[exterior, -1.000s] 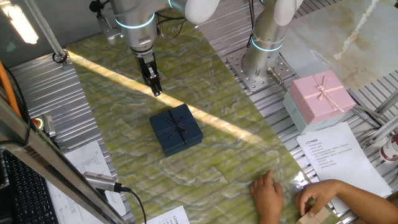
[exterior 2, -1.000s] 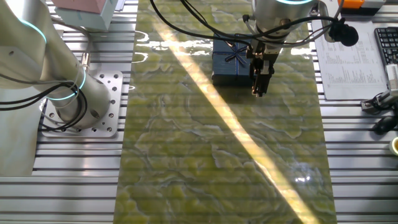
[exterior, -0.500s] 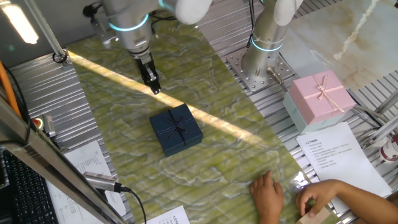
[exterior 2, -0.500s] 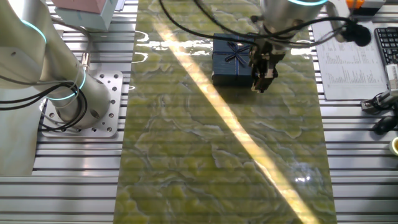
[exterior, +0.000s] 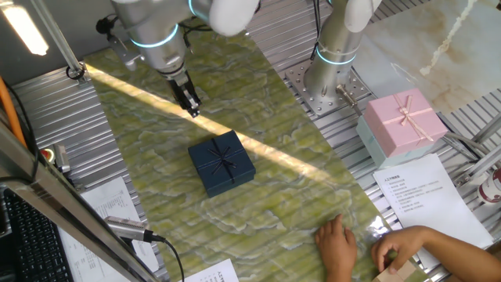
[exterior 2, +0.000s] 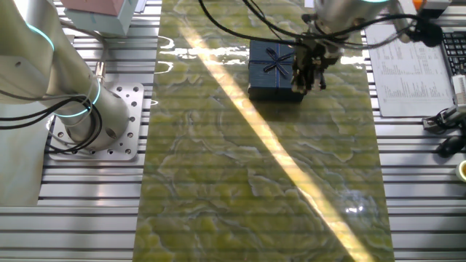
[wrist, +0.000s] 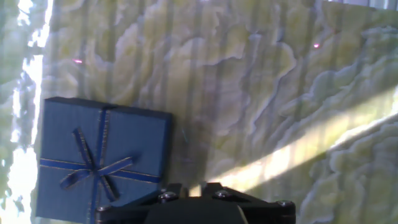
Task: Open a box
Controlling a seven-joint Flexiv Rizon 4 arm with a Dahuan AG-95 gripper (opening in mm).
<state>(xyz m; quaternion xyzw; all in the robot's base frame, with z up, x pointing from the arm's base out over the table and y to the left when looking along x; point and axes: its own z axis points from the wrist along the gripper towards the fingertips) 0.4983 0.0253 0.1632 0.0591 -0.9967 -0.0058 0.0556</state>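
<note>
The small dark navy-blue box [exterior: 221, 162] sits closed on the green marbled mat [exterior: 297, 196], its thin ribbon bow on the lid. It also shows in the other fixed view [exterior 2: 273, 69] and at the lower left of the hand view [wrist: 99, 162]. My gripper [exterior: 193, 111] hangs above the mat behind and to the left of the box, not touching it. Its fingers are together and hold nothing. In the other fixed view the gripper [exterior 2: 307, 84] is at the box's right side. In the hand view the gripper [wrist: 194, 186] shows only a thin gap.
A larger pink bow-topped box [exterior: 403, 121] with a teal base stands off the mat at the right. A person's hands [exterior: 338, 243] rest at the mat's near edge beside papers [exterior: 427, 196]. A second arm's base [exterior: 329, 78] stands at the back.
My gripper has shifted only slightly and is still near the box. The box has not moved.
</note>
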